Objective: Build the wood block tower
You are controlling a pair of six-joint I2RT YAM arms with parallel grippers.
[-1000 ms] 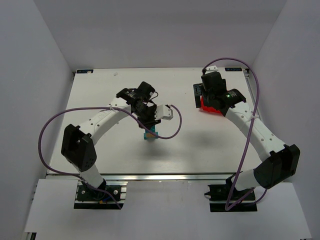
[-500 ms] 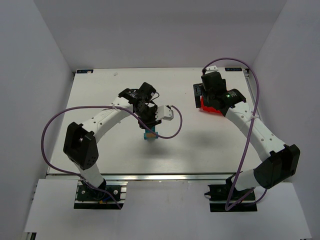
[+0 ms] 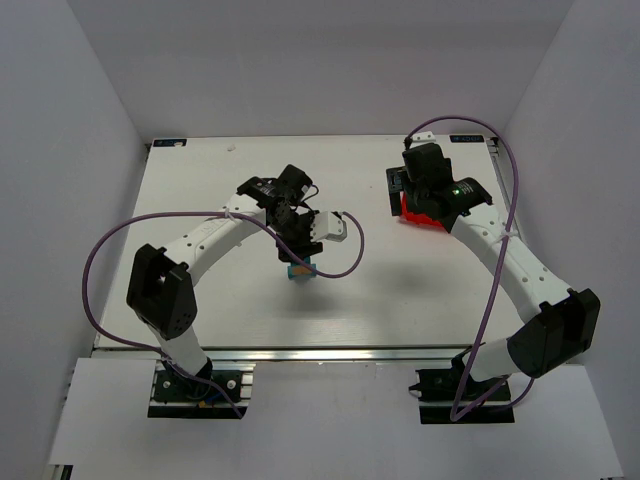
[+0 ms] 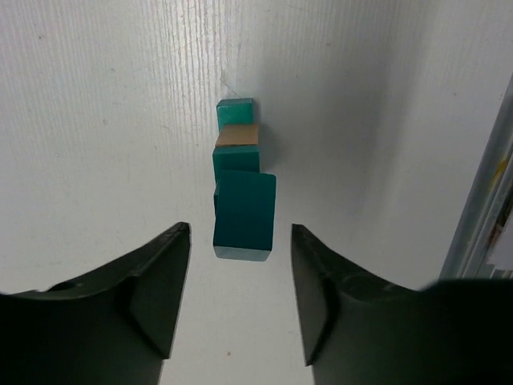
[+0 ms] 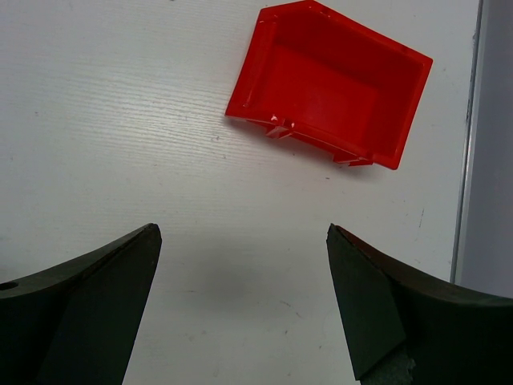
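Note:
The wood block tower (image 4: 237, 160) stands on the white table: teal-green cubes with one tan block (image 4: 237, 135) among them, and a top teal block (image 4: 244, 210) set slightly askew. In the top view the tower (image 3: 299, 271) shows just below my left gripper (image 3: 298, 250). My left gripper (image 4: 240, 233) is open above the tower, with its fingers (image 4: 160, 281) on either side of the top block and not touching it. My right gripper (image 5: 243, 233) is open and empty over bare table, near the red bin.
An empty red plastic bin (image 5: 333, 88) lies on the table beyond my right gripper; in the top view the bin (image 3: 422, 215) is at the back right. A purple cable (image 3: 345, 262) loops beside the tower. The table's metal edge (image 4: 489, 200) runs to the right.
The left arm's elbow has shifted slightly right and its wrist has settled a little. The tower stands as before. The right arm has not moved.

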